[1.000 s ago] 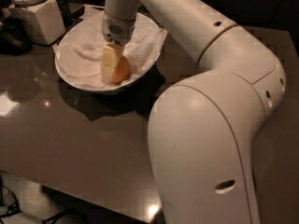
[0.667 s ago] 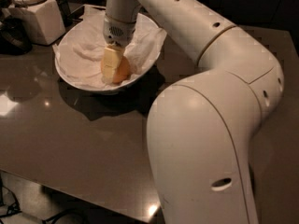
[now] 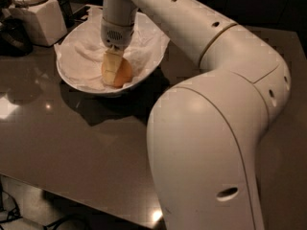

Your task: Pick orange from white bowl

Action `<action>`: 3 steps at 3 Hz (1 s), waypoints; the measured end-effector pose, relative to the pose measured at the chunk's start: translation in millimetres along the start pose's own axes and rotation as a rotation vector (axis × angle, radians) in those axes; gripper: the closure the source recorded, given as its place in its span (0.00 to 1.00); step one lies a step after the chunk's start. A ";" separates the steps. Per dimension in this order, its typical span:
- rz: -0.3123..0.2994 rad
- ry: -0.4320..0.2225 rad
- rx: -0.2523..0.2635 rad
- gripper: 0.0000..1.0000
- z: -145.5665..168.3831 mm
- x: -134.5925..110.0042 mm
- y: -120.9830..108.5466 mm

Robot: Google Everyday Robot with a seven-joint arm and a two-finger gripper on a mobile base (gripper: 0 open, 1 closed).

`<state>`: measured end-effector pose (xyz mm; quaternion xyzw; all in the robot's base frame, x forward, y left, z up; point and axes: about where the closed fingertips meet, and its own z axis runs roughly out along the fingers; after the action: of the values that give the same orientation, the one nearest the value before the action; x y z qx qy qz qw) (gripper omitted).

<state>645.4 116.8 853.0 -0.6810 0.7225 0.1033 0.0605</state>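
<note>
The orange (image 3: 124, 74) lies in the white bowl (image 3: 70, 80), on crumpled white paper, near the bowl's front right. My gripper (image 3: 115, 69) reaches straight down into the bowl from above. Its pale fingers (image 3: 111, 66) are closing around the orange, one finger covering the fruit's left front. The orange rests low in the bowl, touching the paper. The far finger is hidden behind the fruit.
A white boxy container (image 3: 41, 20) with stacked dishes stands at the back left, next to a dark object (image 3: 13, 35). The bowl sits on a dark glossy table (image 3: 72, 143). My bulky white arm (image 3: 216, 128) fills the right half of the view.
</note>
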 end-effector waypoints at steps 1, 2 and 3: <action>-0.001 -0.013 0.013 0.89 3.0 -4.7 -4.3; -0.043 -0.095 0.029 1.00 -21.9 -8.7 1.5; -0.101 -0.149 0.074 1.00 -58.6 -16.7 16.3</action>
<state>633.4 120.3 914.9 -0.7043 0.6839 0.1238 0.1445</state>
